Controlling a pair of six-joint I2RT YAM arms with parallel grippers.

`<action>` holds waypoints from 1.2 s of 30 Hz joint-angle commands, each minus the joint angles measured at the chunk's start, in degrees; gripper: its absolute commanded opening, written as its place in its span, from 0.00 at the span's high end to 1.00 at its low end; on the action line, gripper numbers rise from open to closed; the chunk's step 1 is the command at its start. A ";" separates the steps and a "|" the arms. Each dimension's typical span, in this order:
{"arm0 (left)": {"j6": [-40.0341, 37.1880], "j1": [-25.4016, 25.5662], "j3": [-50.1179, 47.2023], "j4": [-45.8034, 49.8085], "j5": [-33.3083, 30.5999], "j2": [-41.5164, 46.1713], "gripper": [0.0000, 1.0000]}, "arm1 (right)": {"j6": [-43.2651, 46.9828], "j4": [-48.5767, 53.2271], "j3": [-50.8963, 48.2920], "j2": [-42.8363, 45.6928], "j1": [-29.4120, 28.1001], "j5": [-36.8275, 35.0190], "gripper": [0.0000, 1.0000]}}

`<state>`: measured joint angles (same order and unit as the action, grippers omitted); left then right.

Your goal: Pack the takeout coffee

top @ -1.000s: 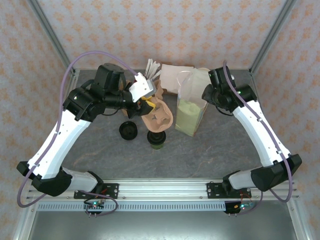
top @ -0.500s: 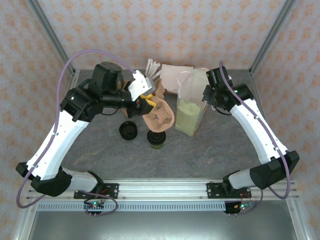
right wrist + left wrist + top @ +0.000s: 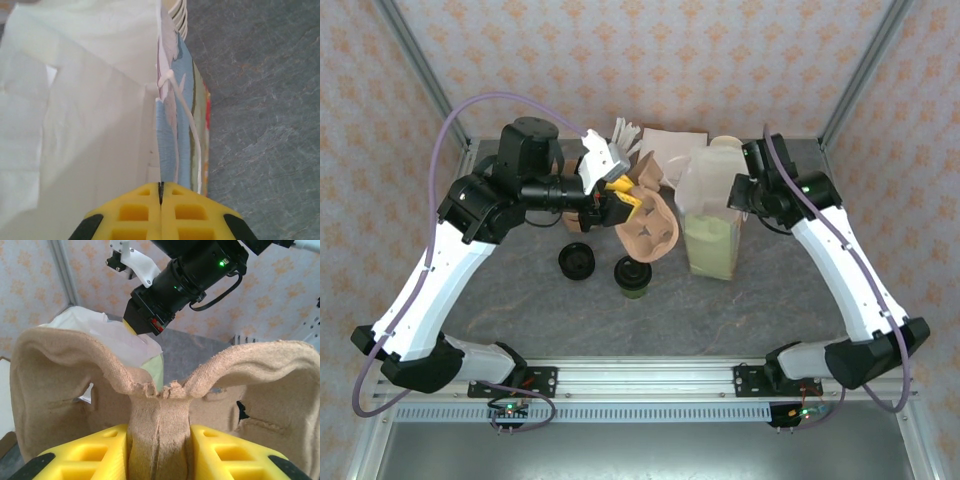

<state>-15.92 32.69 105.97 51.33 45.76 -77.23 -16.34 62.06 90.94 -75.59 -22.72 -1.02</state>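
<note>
The takeout coffee (image 3: 632, 277), a short olive-green cup under a black lid, stands on the table in front of both grippers, touched by neither. My left gripper (image 3: 620, 197) (image 3: 160, 450) is shut on the centre ridge of a brown pulp cup carrier (image 3: 652, 226) (image 3: 65, 375), held off the table just left of the paper bag. The white paper bag (image 3: 712, 225) (image 3: 90, 125) stands upright with its mouth open. My right gripper (image 3: 738, 195) (image 3: 161, 192) is shut on the bag's right wall at the rim.
A loose flat black lid (image 3: 577, 261) lies left of the coffee. Behind the bag are a stack of cream cups (image 3: 177, 15), paper napkins (image 3: 665, 150) and white plastic cutlery. Metal frame posts (image 3: 420, 70) and walls close in the back corners.
My right gripper has shut on the bag's wall and drawn the bag to the right and more upright. The left gripper has carried the pulp carrier up and to the right.
</note>
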 commanded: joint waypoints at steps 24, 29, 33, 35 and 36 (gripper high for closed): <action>17.39 3.61 7.56 -7.42 13.74 -9.48 0.65 | 10.98 0.78 -6.01 12.44 -9.74 4.82 1.00; 18.71 3.61 11.26 -5.55 15.09 -13.46 0.65 | 11.93 0.65 -6.27 13.25 -10.49 5.97 1.00; 18.97 3.61 13.47 -4.56 16.02 -16.07 0.65 | 12.20 0.36 -6.39 13.81 -10.62 6.44 1.00; 17.98 3.61 14.70 -3.24 16.32 -17.29 0.65 | 12.45 0.39 -6.29 13.89 -10.62 6.72 1.00; 17.74 3.63 15.15 -2.93 16.83 -17.82 0.65 | 12.46 0.43 -6.25 13.98 -10.62 6.89 1.00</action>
<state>1.72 36.01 118.34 46.46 59.92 -94.32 -5.02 63.68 85.06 -62.72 -32.97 5.28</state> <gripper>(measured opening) 0.347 0.041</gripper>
